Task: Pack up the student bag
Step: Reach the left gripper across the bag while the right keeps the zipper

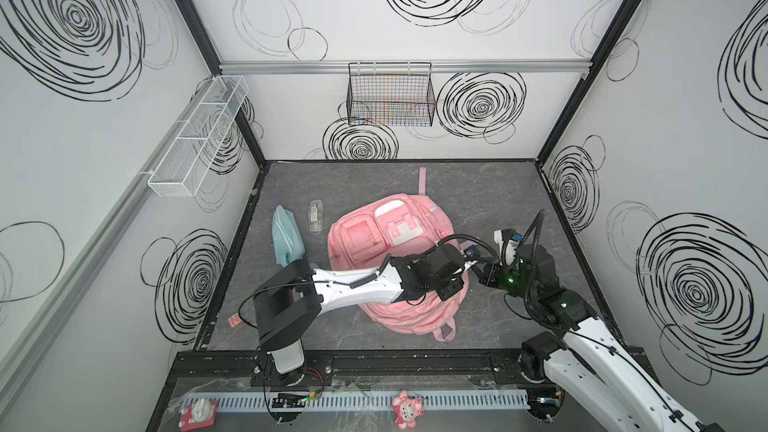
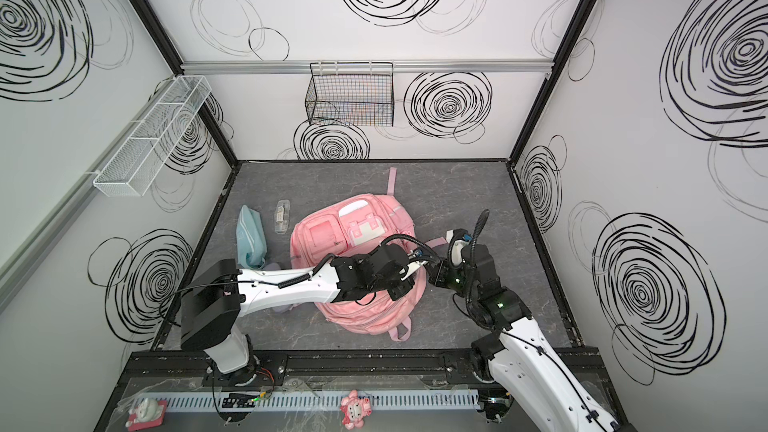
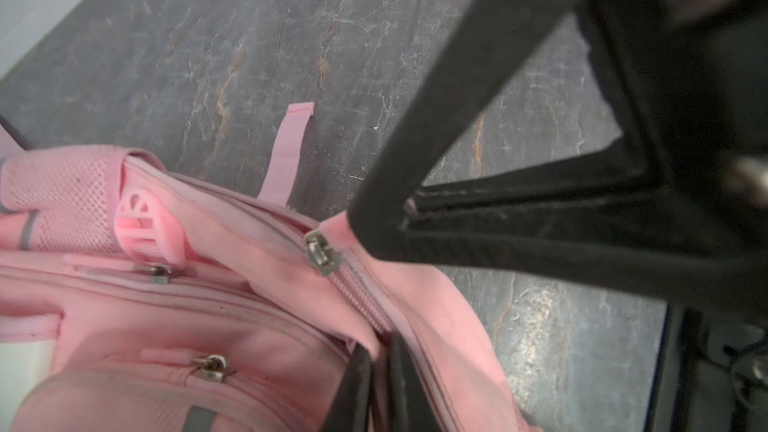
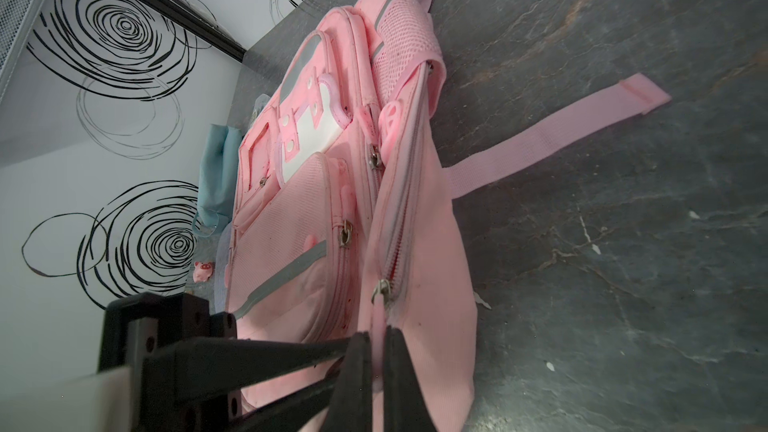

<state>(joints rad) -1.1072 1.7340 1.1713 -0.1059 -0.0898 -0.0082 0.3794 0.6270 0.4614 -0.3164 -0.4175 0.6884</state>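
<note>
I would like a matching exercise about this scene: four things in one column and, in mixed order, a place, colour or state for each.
Things
1. student bag
2. soft pouch
3. black wire basket
4. left gripper

Descriptions
a. hung up at the rear
b. pink, lying with its front pockets upward
c. shut on pink fabric
d. light blue-green, lying left of the bag in both top views

Pairs: 1-b, 2-d, 3-a, 4-c

Teal pouch [image 1: 286, 236] beside a clear, perhaps plastic, case [image 1: 316, 218]; black wire basket [image 1: 390, 97] on back wall [image 1: 291, 118].
</note>
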